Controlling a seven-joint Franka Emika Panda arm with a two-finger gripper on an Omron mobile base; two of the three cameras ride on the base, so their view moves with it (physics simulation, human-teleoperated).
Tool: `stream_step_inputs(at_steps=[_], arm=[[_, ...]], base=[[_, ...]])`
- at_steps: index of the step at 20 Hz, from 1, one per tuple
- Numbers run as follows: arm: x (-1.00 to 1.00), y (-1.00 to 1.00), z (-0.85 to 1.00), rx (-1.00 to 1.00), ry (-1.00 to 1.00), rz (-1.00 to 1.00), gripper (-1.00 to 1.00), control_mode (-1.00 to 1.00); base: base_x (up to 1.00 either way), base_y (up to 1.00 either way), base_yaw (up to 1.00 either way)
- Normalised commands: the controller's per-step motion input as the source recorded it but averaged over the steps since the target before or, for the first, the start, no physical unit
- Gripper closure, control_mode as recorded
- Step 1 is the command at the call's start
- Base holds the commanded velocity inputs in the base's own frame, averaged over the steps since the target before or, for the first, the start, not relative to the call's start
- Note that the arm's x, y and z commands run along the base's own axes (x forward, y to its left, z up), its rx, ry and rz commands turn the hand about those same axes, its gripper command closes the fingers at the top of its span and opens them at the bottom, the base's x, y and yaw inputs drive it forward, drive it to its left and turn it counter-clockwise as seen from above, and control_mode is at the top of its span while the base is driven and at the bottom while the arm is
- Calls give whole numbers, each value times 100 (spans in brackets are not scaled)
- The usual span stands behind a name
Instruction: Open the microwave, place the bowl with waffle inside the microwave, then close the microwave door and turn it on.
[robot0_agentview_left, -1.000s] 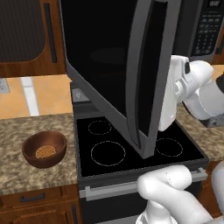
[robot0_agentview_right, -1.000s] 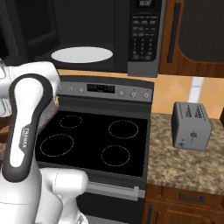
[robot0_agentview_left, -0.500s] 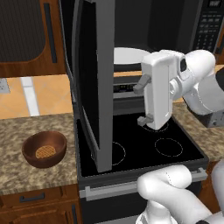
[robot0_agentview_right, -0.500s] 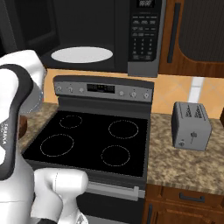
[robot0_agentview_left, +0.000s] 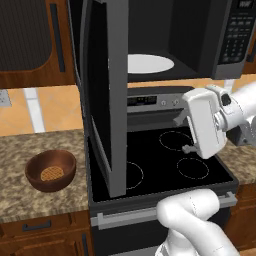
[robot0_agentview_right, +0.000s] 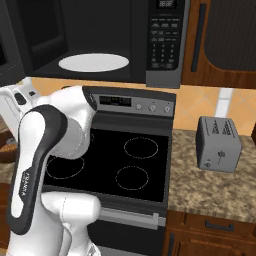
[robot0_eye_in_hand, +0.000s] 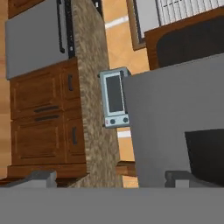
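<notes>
Now the microwave door (robot0_agentview_left: 102, 95) stands swung out to the left, leaving the microwave (robot0_agentview_right: 95, 40) cavity and its white turntable (robot0_agentview_left: 149, 63) exposed. The gripper (robot0_agentview_left: 184, 132) hangs over the stove (robot0_agentview_left: 165, 160) with its 2 fingers spread wide and holding nothing. The bowl (robot0_agentview_left: 51, 169) sits on the counter (robot0_agentview_left: 30, 200) beyond the open door, well to the gripper's left and lower, with the waffle (robot0_agentview_left: 51, 173) flat in its bottom. Judging by this, the reach must pass in front of the door's edge. The keypad (robot0_agentview_right: 164, 35) markings are too small to read
</notes>
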Motion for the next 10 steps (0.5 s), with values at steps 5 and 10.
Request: stream_step_inputs(at_steps=[5, 10], arm=[[74, 35, -44, -31, 9, -3, -100, -100], [65, 35, -60, -19, 1, 7, -100, -100]], base=[[0, 0, 0], [0, 0, 0]])
